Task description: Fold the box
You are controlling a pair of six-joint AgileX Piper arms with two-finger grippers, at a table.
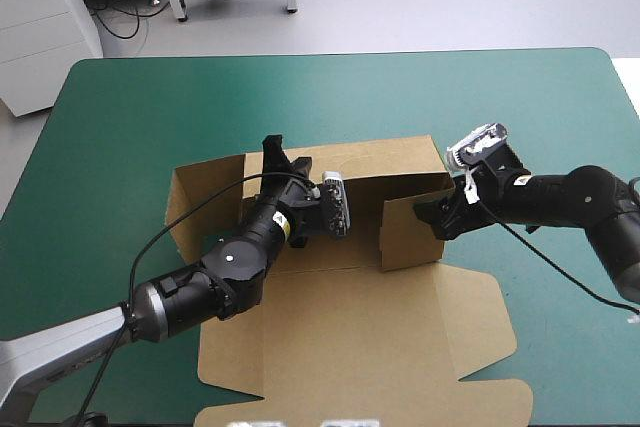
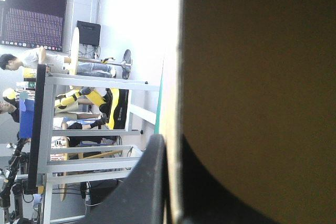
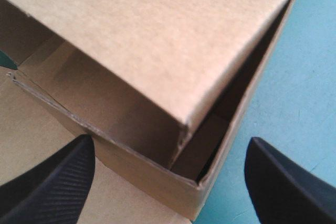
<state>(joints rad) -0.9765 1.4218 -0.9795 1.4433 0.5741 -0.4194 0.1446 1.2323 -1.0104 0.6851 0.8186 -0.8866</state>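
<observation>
Left gripper [image 1: 283,155]: clamped on the box's [image 1: 350,327] far wall; needed a firm hold.
Right gripper [image 3: 169,141]: splayed at the right flap [image 1: 410,232]; needed a square push.

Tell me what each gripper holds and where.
The left gripper pinches the box by its raised far wall's edge; the right gripper is open, holding nothing.

Left end effector [image 1: 273,150] on box [image 1: 400,347] wall — right end effector [image 1: 432,215] beside
</observation>
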